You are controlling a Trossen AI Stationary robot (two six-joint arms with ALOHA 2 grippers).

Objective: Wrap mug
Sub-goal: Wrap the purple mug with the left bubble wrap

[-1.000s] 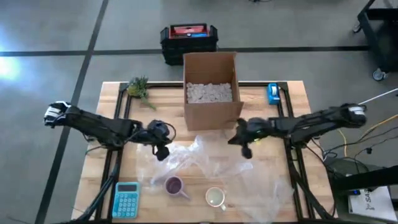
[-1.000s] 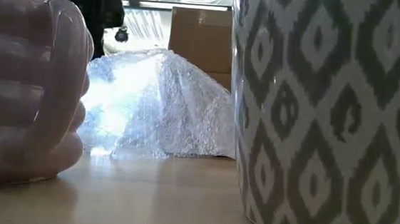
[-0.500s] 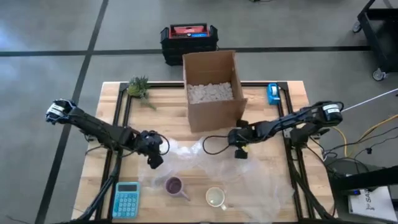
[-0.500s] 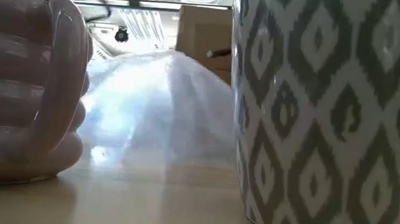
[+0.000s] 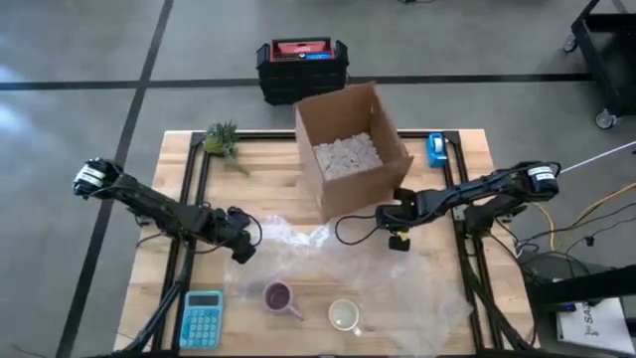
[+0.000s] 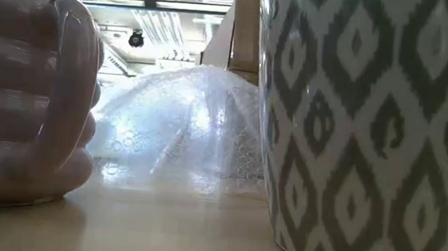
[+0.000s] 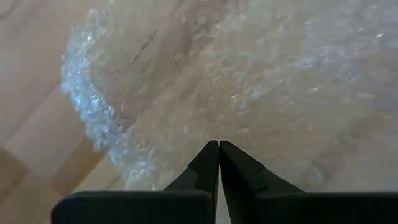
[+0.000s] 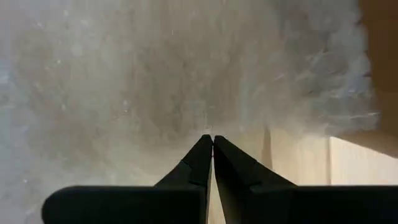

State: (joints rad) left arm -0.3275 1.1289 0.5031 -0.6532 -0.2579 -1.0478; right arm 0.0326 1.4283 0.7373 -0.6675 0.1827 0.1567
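The bubble wrap (image 5: 348, 268) lies spread in front of the cardboard box (image 5: 350, 149), with the purple mug (image 5: 278, 296) and the patterned mug (image 5: 344, 315) just in front of its near edge. The left gripper (image 5: 241, 247) pinches the wrap's left edge, fingers pressed together. The right gripper (image 5: 397, 237) pinches the wrap beside the box's right corner.

Workshop: taped concrete floor (image 5: 79, 50); wooden workbench (image 5: 268, 164); toolbox (image 5: 301, 62).

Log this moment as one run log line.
stage: spreading bubble wrap | left gripper: shut on wrap | right gripper: shut on wrap | mugs unwrapped
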